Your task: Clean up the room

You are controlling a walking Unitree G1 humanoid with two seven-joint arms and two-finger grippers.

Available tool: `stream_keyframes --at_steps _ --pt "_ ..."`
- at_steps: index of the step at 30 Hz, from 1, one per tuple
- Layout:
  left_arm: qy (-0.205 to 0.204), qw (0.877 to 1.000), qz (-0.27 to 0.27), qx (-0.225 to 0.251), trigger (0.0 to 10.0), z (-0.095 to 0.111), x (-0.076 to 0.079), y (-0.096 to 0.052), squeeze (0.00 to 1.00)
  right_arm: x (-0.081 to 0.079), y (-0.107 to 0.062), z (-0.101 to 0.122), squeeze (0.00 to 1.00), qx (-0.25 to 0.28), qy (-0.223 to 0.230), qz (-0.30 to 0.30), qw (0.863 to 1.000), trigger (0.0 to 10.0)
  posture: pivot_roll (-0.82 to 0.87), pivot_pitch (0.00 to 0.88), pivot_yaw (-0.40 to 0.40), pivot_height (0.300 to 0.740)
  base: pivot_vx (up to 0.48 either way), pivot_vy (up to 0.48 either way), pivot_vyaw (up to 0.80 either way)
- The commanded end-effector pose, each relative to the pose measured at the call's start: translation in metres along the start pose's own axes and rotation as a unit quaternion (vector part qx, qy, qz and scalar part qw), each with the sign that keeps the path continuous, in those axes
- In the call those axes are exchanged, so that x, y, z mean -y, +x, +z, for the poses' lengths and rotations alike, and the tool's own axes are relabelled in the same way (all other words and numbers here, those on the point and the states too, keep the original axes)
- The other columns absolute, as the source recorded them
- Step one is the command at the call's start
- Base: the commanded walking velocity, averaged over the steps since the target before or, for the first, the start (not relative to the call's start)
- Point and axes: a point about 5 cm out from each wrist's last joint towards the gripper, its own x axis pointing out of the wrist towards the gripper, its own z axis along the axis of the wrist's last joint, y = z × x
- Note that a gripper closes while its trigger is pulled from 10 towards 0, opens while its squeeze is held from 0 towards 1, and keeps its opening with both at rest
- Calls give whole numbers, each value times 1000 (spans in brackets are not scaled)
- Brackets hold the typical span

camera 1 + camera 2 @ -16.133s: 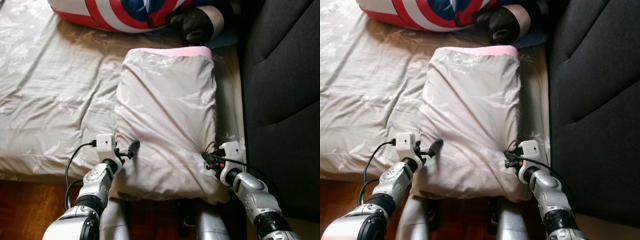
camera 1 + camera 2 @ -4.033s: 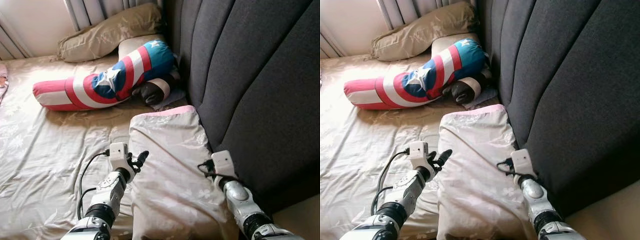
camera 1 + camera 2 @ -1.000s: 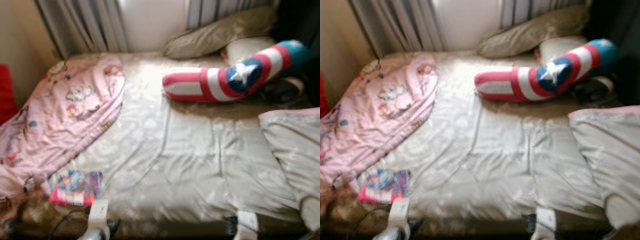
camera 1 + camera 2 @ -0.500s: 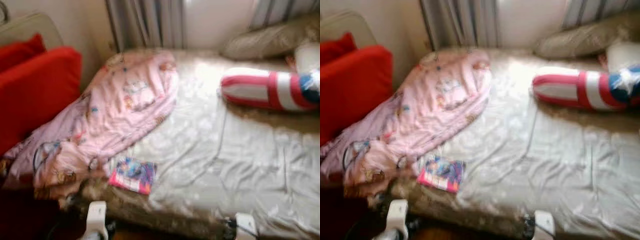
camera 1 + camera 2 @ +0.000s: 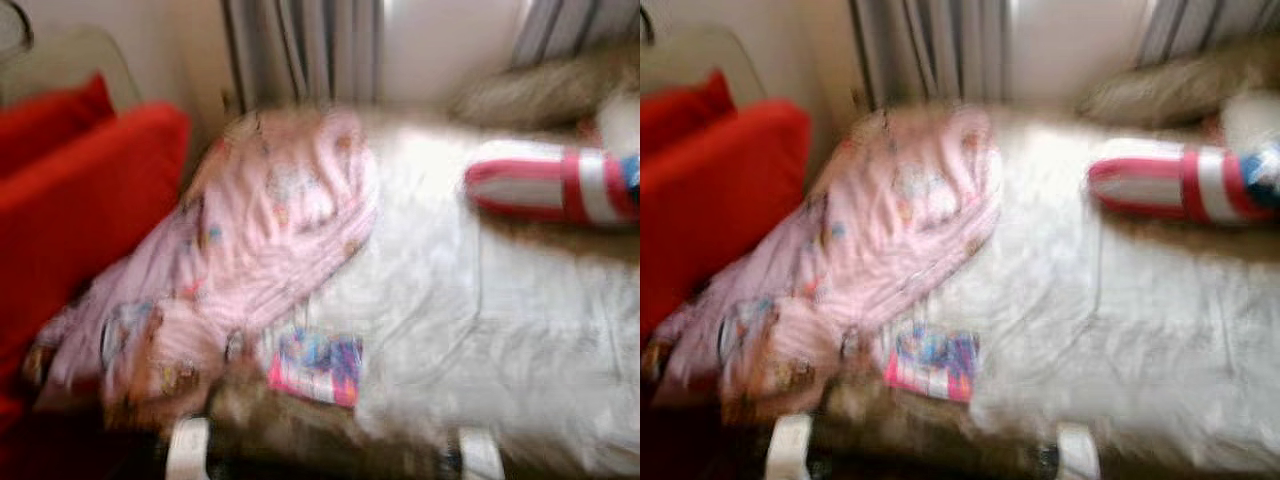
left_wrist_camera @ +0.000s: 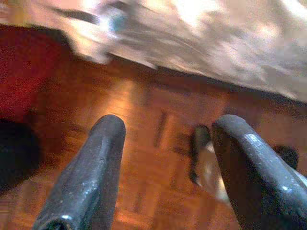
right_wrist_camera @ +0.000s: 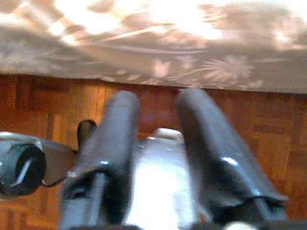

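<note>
Both arms hang low at the bed's (image 5: pixel 520 330) near edge over the wood floor (image 6: pixel 144 158), left gripper (image 6: pixel 165 158) jaws apart, right gripper (image 7: pixel 158 139) jaws nearly together, neither holding anything, probably parked while the robot turns toward the crumpled pink blanket (image 5: pixel 250 250) and small colourful book (image 5: pixel 315 365) awaiting tidying.
</note>
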Motion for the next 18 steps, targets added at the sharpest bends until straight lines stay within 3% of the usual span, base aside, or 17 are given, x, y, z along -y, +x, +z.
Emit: stream_keyframes --at_steps 1,15,18 --pt "0 1000 -1 -12 10000 -7 1 -1 0 7 -2 -4 0 -7 -5 -7 1000 10000 42 41 63 740 0 0 0" --pt "-25 1000 -7 -14 10000 -10 -4 -2 0 9 -2 -1 0 0 -13 -3 1000 10000 39 78 64 740 0 0 0" --pt "-27 999 -12 -16 10000 -11 -3 -2 0 4 -1 0 0 4 -21 5 1000 10000 40 78 66 740 0 0 800"
